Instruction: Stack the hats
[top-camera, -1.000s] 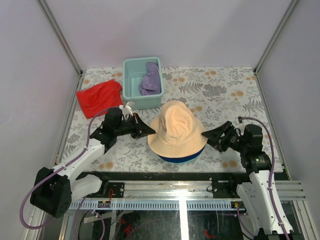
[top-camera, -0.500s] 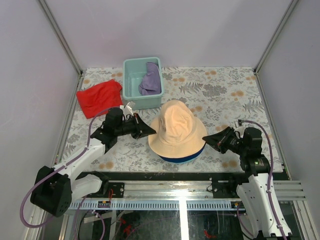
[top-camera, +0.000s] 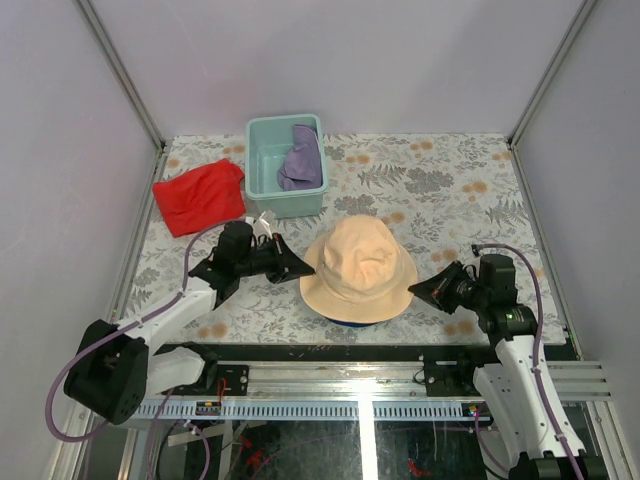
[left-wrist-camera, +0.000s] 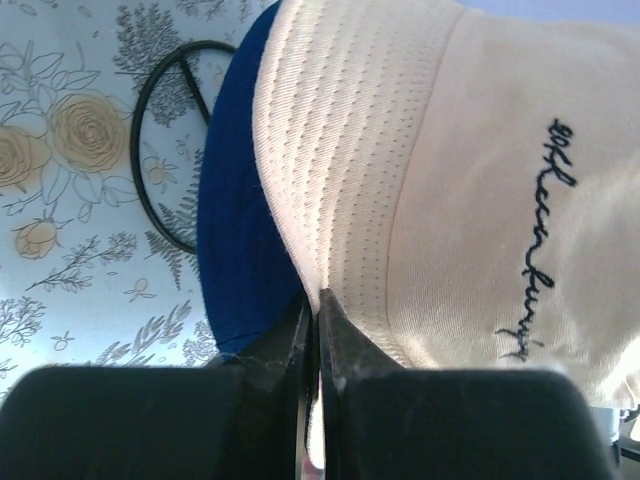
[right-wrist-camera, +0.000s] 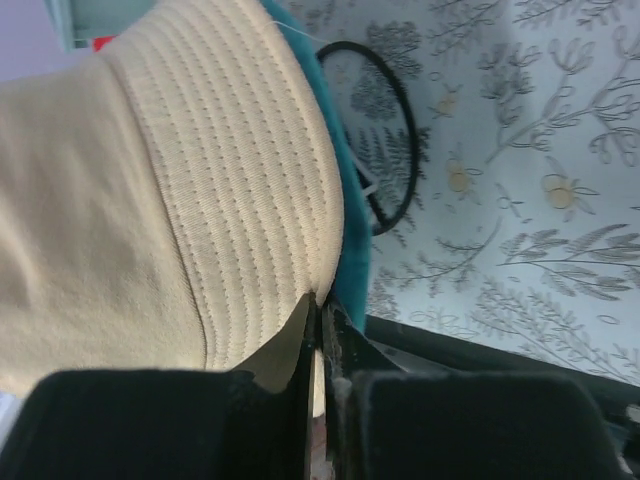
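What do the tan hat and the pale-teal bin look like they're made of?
The tan hat looks like matte woven cotton twill: fine ribbed weave, stitched rows around the brim, embroidered script. The bin is probably moulded plastic: smooth, rigid straight walls, rounded corners.

We see the top hat (top-camera: 358, 268) at the tabletop's (top-camera: 450, 190) centre, a bit toward 6 o'clock, sitting on a stack. A second hat (left-wrist-camera: 235, 250) lies under its brim on the 9 o'clock side, a third hat (right-wrist-camera: 350, 230) under the brim on the 3 o'clock side. Left fingers (top-camera: 298, 266) meet the brim at 9 o'clock, right fingers (top-camera: 415, 290) at 3 o'clock, each pair pinched on the brim edge. The bin (top-camera: 255, 160) stands at 11 o'clock near the back edge, a lavender cloth (top-camera: 300, 160) in its right half. The red cloth (top-camera: 198, 195) lies flat at 10 o'clock, just left of the bin.
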